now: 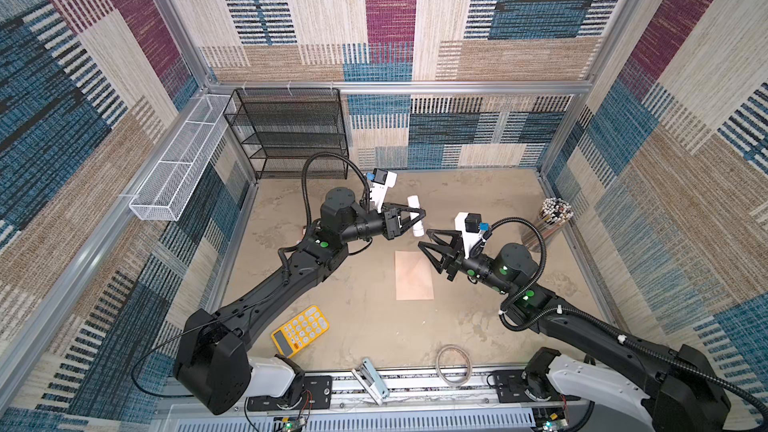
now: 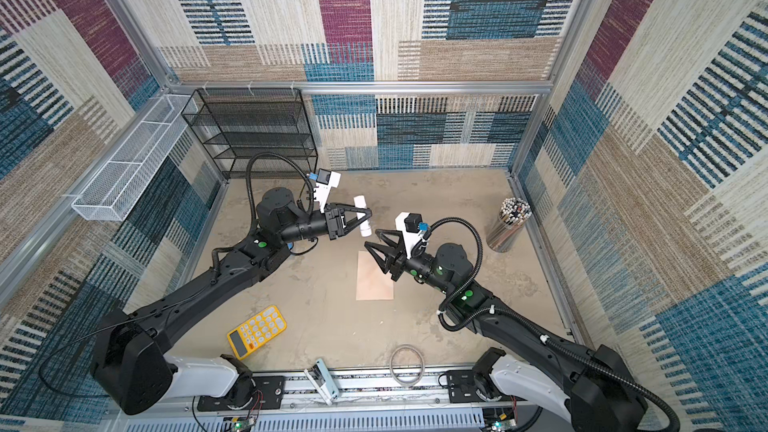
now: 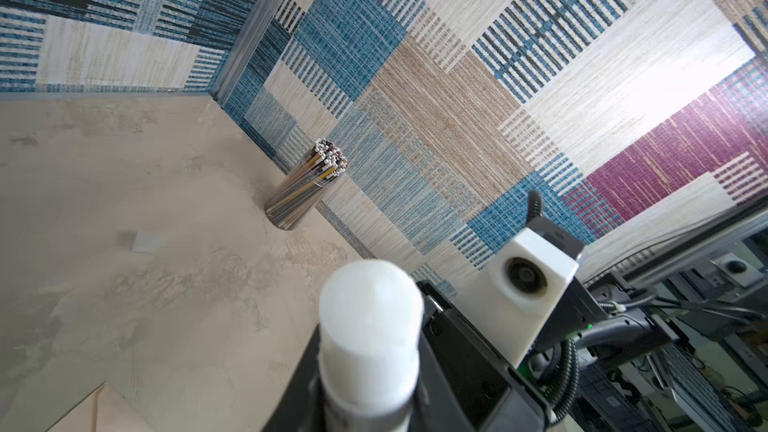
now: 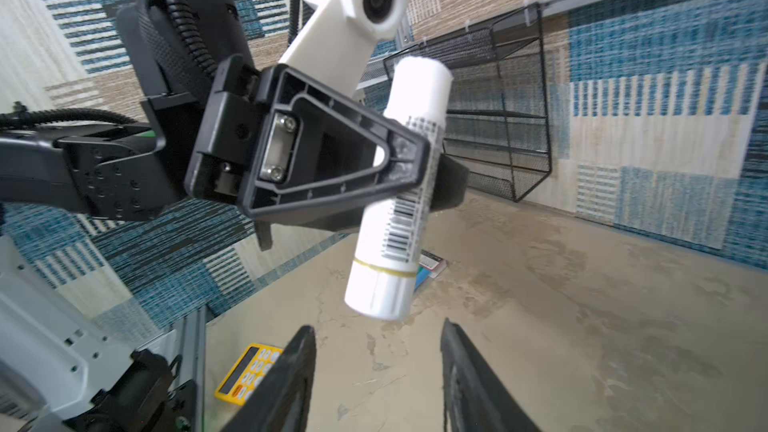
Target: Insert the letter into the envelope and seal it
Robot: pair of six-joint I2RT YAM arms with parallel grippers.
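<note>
**Glue stick aloft, envelope unpinned below**

In both top views the left gripper [image 1: 417, 214] is raised above the middle of the table [image 1: 478, 201], its fingers pinching a white glue stick [image 1: 414, 202] across its middle. The right gripper [image 1: 425, 239] sits just beside the stick's nearer end with fingers spread and nothing between them. The envelope [image 1: 411, 280] lies flat on the table, partly beneath the right gripper and well apart from the yellow calculator [image 1: 300, 329]. The letter shows nowhere, and whether it is already inside cannot be told.

The left wrist view looks along the stick [image 3: 370, 326], a dark finger [image 3: 453, 355] hard against its side. A pale corner of the envelope [image 3: 87, 413] shows at the frame's edge. A cup of pencils [image 3: 307, 189] stands by the right wall.

The right wrist view shows the stick [image 4: 395, 222] tilted in the left gripper's clamp [image 4: 411, 160], with the right fingers [image 4: 291, 380] apart just short of its ribbed end.

The hazards, as I judge them:

- **Slipping stick:** the tube is smooth and round and is held at one narrow band, so a nudge from the right fingers could twist or drop it.
- **Arm contact:** the two arms are crowded together and could clip each other.
- **Sliding envelope:** the paper is light and unheld, so pressing glue on it may drag or crease it.
- **Empty seal:** sealing now risks closing an empty envelope.
</note>
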